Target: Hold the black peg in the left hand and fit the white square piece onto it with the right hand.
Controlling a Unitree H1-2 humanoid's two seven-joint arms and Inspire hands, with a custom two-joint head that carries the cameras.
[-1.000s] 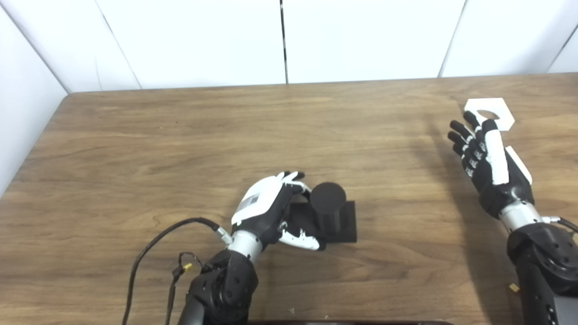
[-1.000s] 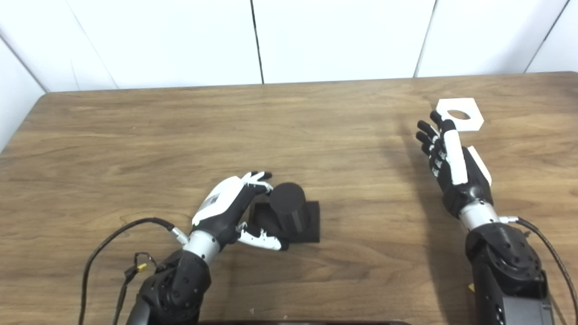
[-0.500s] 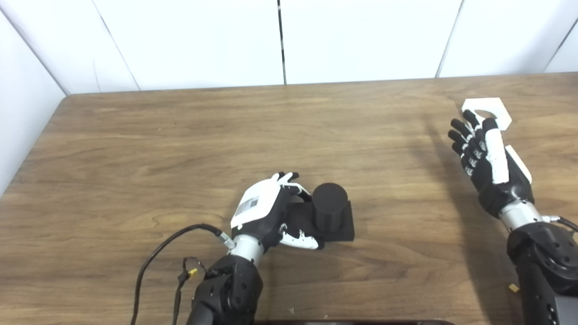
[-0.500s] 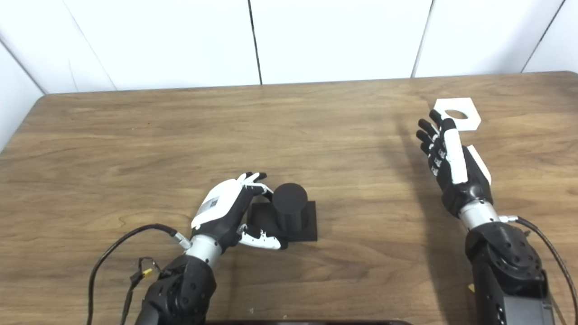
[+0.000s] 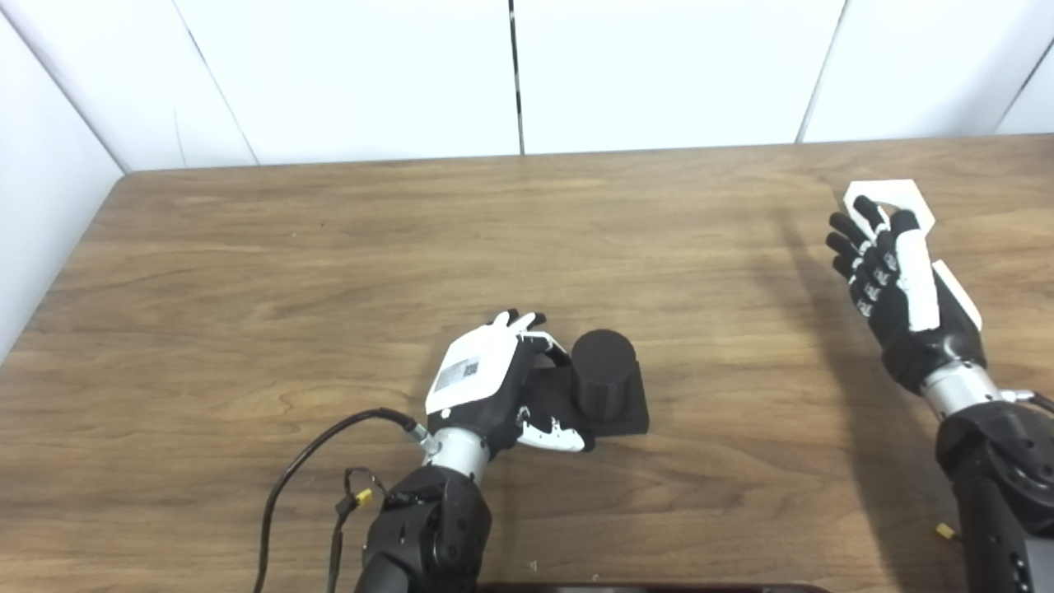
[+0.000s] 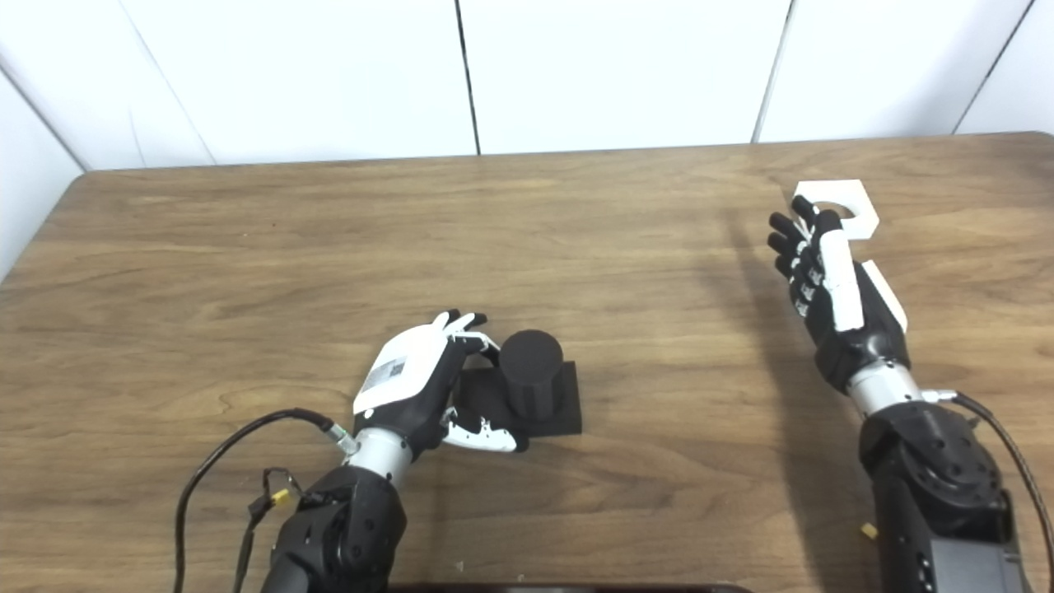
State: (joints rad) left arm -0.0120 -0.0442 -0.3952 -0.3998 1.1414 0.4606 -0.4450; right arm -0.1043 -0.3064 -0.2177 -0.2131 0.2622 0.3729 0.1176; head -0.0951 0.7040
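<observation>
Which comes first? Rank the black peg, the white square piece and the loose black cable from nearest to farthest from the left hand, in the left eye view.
1. Black peg: just right of the left hand.
2. Black cable: behind the wrist, lower left.
3. White square piece: far right, under the right hand's fingertips.

Black peg [image 5: 605, 381], white square piece [image 5: 897, 196], brown wood-grain table [image 5: 329, 247].
</observation>
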